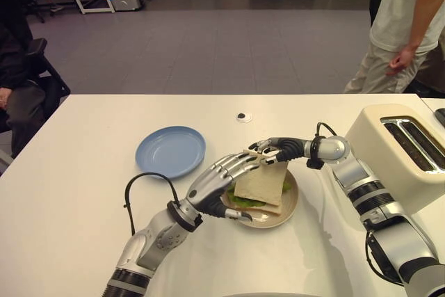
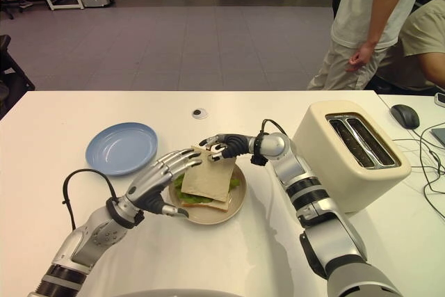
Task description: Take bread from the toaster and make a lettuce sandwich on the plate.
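My right hand pinches the bread slice over the plate; left hand, fingers spread, at nine o'clock.

Toaster close right of tan plate, blue plate left-rear

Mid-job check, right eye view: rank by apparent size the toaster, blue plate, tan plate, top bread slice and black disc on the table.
1. toaster
2-3. blue plate and tan plate: they look alike and the tan one is partly covered, so unranked
4. top bread slice
5. black disc
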Tool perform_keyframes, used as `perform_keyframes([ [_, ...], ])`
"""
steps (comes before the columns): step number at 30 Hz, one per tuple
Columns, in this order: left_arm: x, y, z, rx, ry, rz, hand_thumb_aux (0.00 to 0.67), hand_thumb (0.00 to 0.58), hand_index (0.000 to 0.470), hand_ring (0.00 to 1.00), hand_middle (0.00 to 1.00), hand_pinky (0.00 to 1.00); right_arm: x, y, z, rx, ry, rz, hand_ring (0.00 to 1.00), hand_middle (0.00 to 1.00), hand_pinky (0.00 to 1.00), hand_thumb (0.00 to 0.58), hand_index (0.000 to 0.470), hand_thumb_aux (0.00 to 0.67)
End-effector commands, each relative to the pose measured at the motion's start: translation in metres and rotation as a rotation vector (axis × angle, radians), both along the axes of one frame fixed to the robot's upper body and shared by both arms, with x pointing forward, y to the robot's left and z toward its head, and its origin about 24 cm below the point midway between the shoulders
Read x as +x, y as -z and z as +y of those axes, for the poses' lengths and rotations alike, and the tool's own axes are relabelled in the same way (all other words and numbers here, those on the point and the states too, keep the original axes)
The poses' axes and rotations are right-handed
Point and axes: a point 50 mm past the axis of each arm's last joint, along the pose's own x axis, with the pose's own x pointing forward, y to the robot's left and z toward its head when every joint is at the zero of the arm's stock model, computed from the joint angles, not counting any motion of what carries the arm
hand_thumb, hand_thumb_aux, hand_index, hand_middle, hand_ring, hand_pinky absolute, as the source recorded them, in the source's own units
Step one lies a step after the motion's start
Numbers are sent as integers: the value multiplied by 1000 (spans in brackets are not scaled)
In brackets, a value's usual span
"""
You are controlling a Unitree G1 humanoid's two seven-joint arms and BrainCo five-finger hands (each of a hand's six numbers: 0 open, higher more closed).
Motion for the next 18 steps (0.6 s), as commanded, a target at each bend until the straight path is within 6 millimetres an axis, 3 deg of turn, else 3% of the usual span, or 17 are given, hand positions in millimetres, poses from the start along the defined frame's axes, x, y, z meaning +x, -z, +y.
perform_keyframes([
  [1,-7,16,-14,173,63,-13,0,0,0,0,0,0,-1,0,2,-15,-15,-15,0,0,0,542,350,499],
  [8,-11,53,-7,450,82,84,0,0,0,0,0,0,-1,0,4,-2,-10,-44,0,0,0,509,306,436],
  [9,-11,57,-6,472,80,99,0,0,0,0,0,0,0,-2,4,5,5,-63,0,0,0,392,203,289],
  [10,-11,59,-5,485,81,112,0,0,0,0,0,0,3,-5,1,15,33,-96,0,0,0,0,0,0],
  [15,-13,63,-6,487,102,165,0,0,0,0,0,0,20,-41,-38,132,280,-371,0,0,0,0,0,0],
  [18,-14,63,-8,461,113,175,0,0,0,0,0,0,13,-57,-65,163,339,-495,0,0,0,0,0,0],
])
